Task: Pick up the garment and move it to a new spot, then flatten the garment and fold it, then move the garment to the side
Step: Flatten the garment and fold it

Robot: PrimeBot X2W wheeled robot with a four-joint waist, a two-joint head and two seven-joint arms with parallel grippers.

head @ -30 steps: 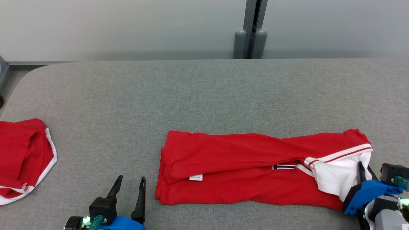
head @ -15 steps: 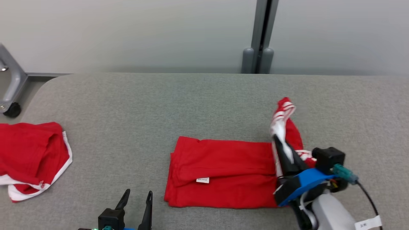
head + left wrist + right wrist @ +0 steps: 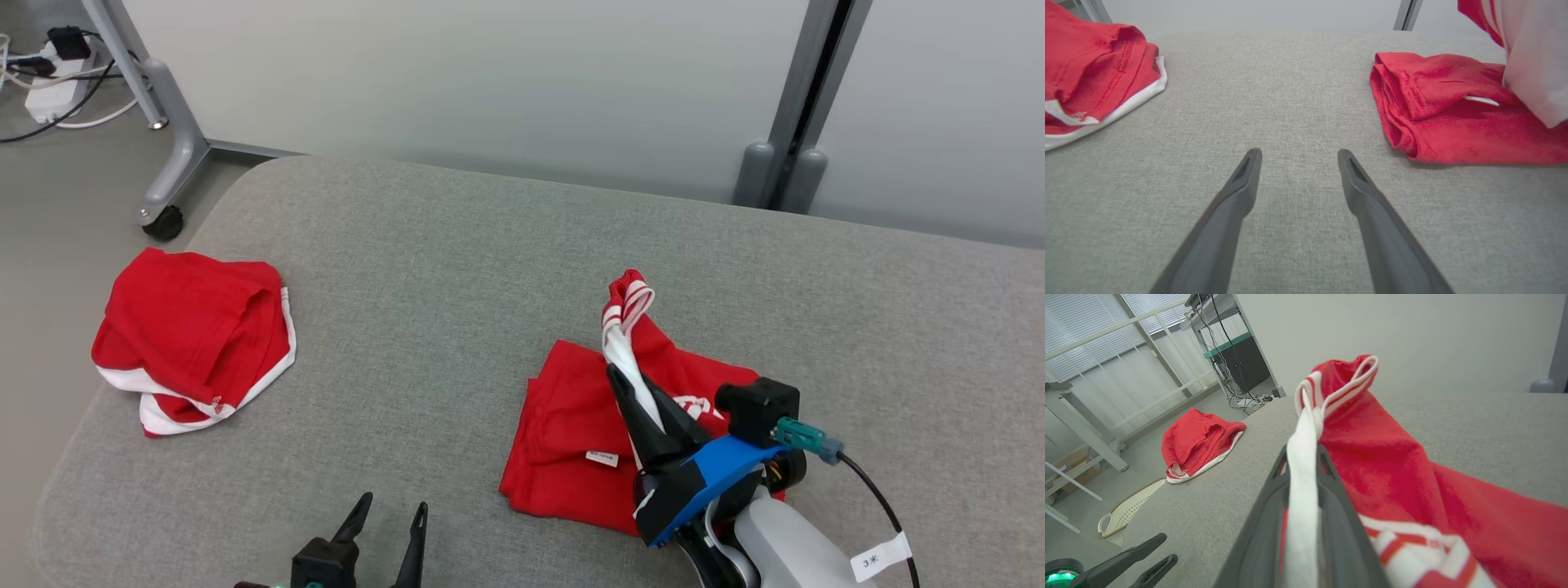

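Right now the garment point(image 3: 571, 416), red with white trim, lies folded on the grey table point(image 3: 457, 245), right of centre and toward the near edge. The right gripper point(image 3: 622, 382) is clamped on its white end. The two dark fingers press together with cloth between them, and that end is lifted off the pile, with the striped trim point(image 3: 627, 296) looping up past the fingertips. Red cloth drapes from the grip down onto the folded part, where a small white label point(image 3: 602, 458) shows. The left gripper point(image 3: 393, 502) hangs low over bare table at the near edge, left of the garment, fingers apart and holding nothing. Well to the left, by the table's left edge, sits a second red heap point(image 3: 192, 327) with a white border.
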